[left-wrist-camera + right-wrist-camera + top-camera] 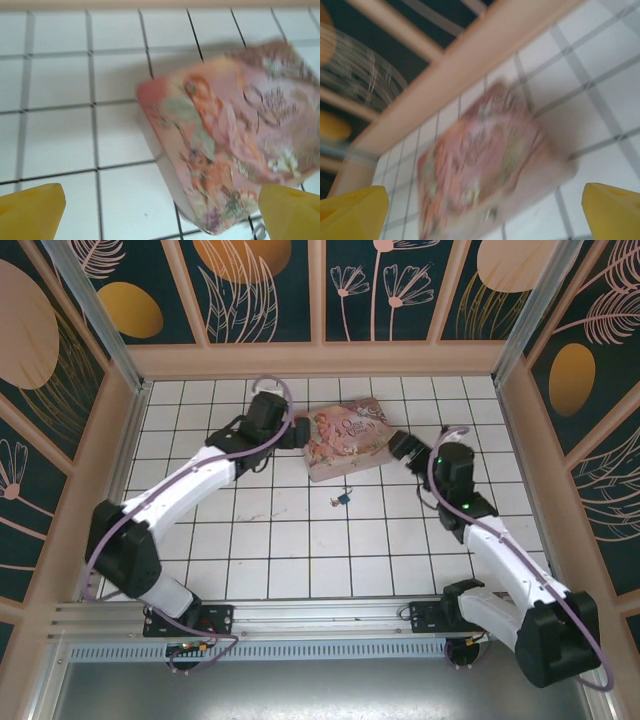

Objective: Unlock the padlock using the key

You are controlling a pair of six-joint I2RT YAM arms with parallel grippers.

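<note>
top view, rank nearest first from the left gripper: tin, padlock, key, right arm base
1. tin, right beside the left gripper
2. padlock and key, lying together mid-table; too close to call
3. right arm base, near edge, right side

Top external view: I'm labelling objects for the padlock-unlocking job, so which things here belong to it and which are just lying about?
Belongs to the job:
- padlock
- key, close beside the padlock on its left
- left gripper and right gripper, both open

Just lying about:
- pink illustrated tin box, just beyond the padlock and key
</note>
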